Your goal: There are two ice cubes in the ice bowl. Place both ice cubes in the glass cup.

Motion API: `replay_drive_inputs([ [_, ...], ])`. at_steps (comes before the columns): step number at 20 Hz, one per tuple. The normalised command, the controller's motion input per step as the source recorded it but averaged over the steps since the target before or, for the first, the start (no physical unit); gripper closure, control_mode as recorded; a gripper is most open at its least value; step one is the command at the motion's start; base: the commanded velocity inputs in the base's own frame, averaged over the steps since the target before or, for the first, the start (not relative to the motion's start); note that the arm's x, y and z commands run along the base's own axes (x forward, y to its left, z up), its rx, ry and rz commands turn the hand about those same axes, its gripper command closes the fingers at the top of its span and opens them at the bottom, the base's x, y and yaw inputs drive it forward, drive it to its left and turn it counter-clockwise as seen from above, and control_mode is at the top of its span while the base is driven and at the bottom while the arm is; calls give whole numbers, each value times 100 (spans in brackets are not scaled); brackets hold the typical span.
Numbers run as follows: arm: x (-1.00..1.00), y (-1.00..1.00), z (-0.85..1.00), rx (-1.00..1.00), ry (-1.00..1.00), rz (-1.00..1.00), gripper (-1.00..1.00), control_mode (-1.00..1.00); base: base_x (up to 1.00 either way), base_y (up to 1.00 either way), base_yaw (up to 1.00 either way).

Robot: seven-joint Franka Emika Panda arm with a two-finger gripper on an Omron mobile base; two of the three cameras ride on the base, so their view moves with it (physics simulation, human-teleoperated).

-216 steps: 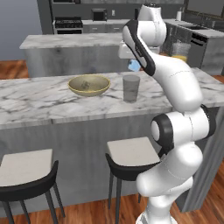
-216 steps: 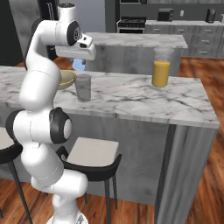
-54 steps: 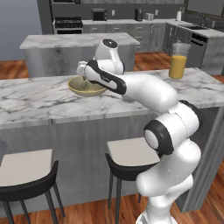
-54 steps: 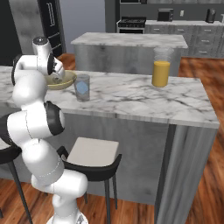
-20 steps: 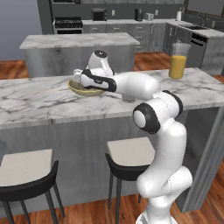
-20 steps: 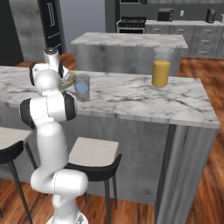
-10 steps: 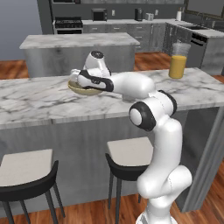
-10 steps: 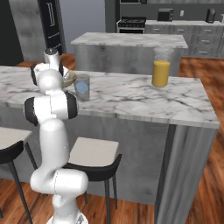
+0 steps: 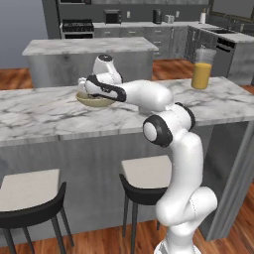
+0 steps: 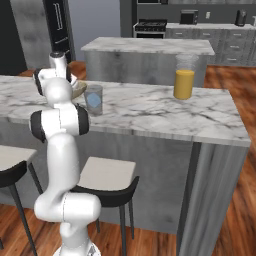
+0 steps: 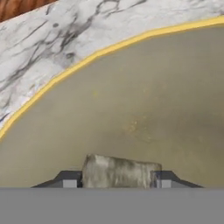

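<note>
The gripper is sitting down inside the bowl, its fingers pressing both sides of an ice cube. A second cube is lying in the cup beside the bowl.

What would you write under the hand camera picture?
Inside the ice bowl, the gripper has its fingertips on either side of an ice cube.

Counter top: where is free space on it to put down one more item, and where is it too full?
The counter is bare between the glass cup and the glass of orange juice, and also right of the juice toward the counter end. In the left base view the marble left of the ice bowl is bare too. It is crowded where the bowl, cup and gripper meet.
</note>
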Motion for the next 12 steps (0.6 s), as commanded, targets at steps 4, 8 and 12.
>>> replay_drive_inputs([
  [4, -45, -24, 0, 0, 19, -2, 100, -100, 0, 0, 0],
  [8, -45, -43, 25, 2, 4, -2, 100, -100, 0, 0, 0],
  [12, -40, -46, 65, 9, 0, 0, 100, -100, 0, 0, 0],
])
